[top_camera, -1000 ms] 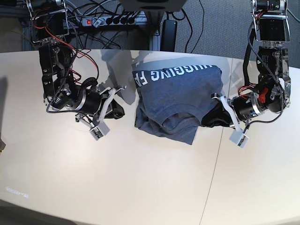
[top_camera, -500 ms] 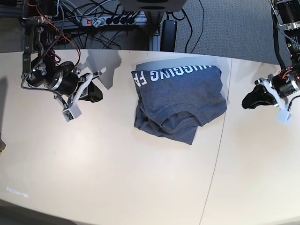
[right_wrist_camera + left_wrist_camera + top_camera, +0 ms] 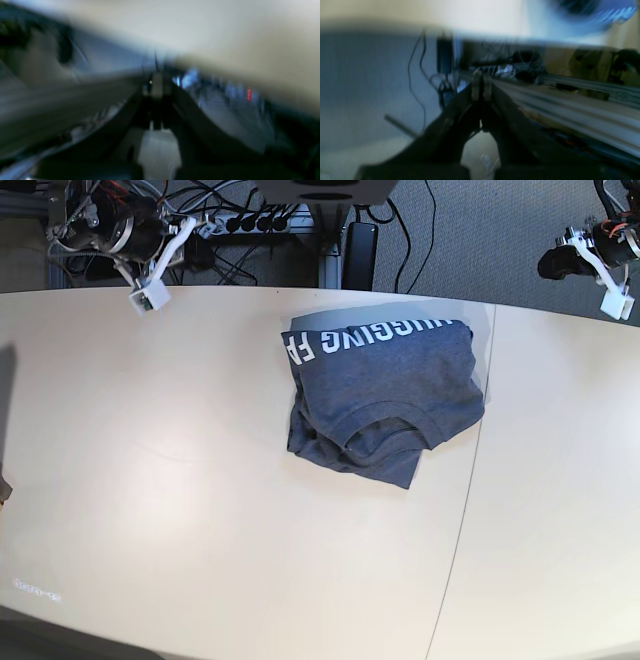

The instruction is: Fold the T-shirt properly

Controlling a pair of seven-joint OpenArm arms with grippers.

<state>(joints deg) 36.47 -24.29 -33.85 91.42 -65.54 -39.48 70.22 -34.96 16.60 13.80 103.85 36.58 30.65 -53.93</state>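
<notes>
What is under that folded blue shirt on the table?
The T-shirt lies on the pale table. Its own folded layers show at the lower edge. A thin light strip peeks out along its top; what that is, and anything else beneath, is covered.

Both arms have been drawn back from the table [image 3: 200, 560] toward its far edge. The right gripper [image 3: 190, 235], earlier in the air beside the T-shirt [image 3: 385, 395] and then further off above the tabletop, is now seen over the cables beyond the far edge. The left gripper [image 3: 556, 262], earlier in the air near the shirt's side, has been lifted to the far corner past the table, well apart from the cloth; in both blurred wrist views the jaws are seen closed together.
</notes>
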